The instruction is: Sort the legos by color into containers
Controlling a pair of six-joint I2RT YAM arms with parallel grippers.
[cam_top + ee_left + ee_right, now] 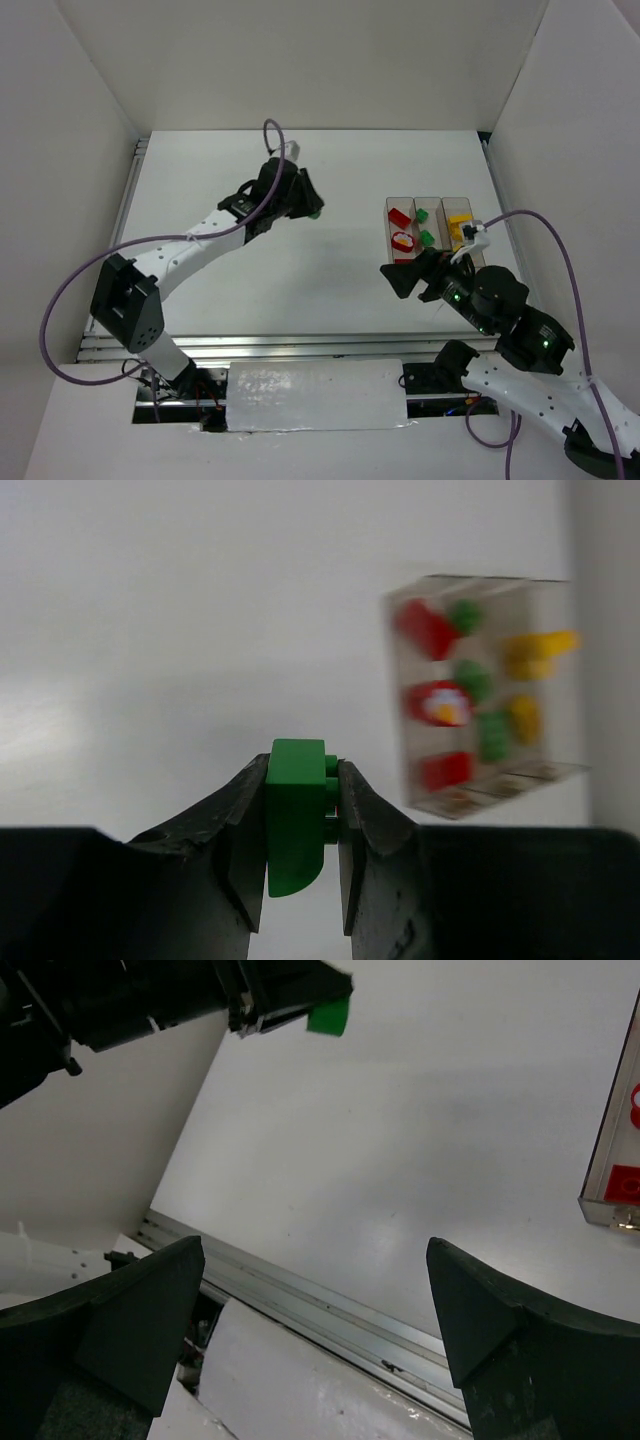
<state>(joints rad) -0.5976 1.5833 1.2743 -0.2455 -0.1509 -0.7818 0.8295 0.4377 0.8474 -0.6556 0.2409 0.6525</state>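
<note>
On the white desk [300, 270] the clear containers [429, 199] sit to the right. Well left of them, the left pincer [300, 780] clamps a green lego [296, 830] by its flat sides, a sound hold since it seems light, rigid and slick. The right pincer [315, 1250] gapes wide, empty.

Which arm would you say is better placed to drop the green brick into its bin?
Left: the left claw grips the green brick. The right claw sits nearer the bins but is open and empty.
</note>
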